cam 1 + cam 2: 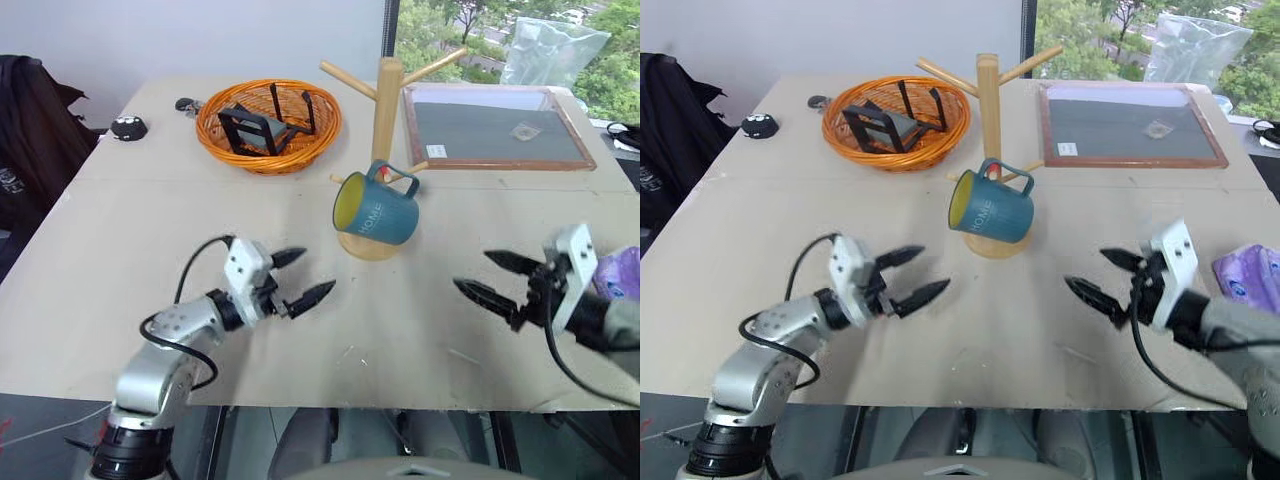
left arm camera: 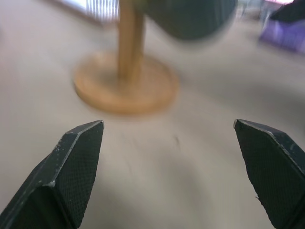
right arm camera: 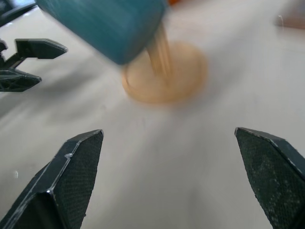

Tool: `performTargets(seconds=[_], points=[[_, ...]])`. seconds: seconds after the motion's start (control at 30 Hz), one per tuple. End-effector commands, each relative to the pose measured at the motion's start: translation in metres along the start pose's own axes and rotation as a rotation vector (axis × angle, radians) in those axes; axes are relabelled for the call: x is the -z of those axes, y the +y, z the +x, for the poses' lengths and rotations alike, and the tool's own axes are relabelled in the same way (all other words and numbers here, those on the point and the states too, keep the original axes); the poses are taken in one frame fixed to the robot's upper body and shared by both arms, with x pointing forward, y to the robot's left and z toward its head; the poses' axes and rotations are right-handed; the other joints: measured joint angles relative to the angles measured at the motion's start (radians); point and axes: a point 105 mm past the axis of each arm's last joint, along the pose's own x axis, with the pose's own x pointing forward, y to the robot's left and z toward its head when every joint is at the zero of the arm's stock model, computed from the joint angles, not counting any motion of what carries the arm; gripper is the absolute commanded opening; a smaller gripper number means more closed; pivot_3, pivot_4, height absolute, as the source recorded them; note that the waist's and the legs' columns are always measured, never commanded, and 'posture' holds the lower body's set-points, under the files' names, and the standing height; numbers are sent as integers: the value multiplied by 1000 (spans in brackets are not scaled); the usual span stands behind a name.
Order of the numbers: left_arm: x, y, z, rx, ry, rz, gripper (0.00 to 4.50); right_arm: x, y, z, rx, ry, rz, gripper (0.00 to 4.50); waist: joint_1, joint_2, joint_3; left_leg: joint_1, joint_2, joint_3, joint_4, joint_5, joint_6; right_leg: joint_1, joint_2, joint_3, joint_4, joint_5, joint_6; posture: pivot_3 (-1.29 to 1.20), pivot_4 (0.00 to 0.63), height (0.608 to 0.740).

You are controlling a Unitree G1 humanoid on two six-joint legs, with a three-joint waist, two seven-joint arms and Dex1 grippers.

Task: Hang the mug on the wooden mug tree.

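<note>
On the table, seen from the head, the mug hangs tilted by its handle on a low peg of the wooden mug tree. The left gripper and right gripper flank it, fingers apart and empty. Each wrist view faces the tree's round base between spread fingers.

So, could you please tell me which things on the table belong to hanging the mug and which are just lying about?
Belong to the job:
- mug, hanging by its handle on a peg
- wooden mug tree

Just lying about:
- orange wicker basket holding a black stand
- framed board
- purple packet
- small black object near the table's far left corner
</note>
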Motion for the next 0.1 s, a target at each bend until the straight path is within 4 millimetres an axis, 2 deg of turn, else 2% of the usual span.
performTargets(seconds=[0.03,0.1], points=[[7,-8,-2,3,42,81,4500,12,-14,-2,69,-128,-105,4470,-1,-2,-1,5,1,0,-1,0,0,5,0,0,-1,0,0,0,150,737],[12,-9,-2,-1,50,75,4500,25,-14,-2,44,-149,-109,4470,-1,-2,0,14,4,0,-2,-1,0,13,1,0,-1,-1,-1,0,150,737]])
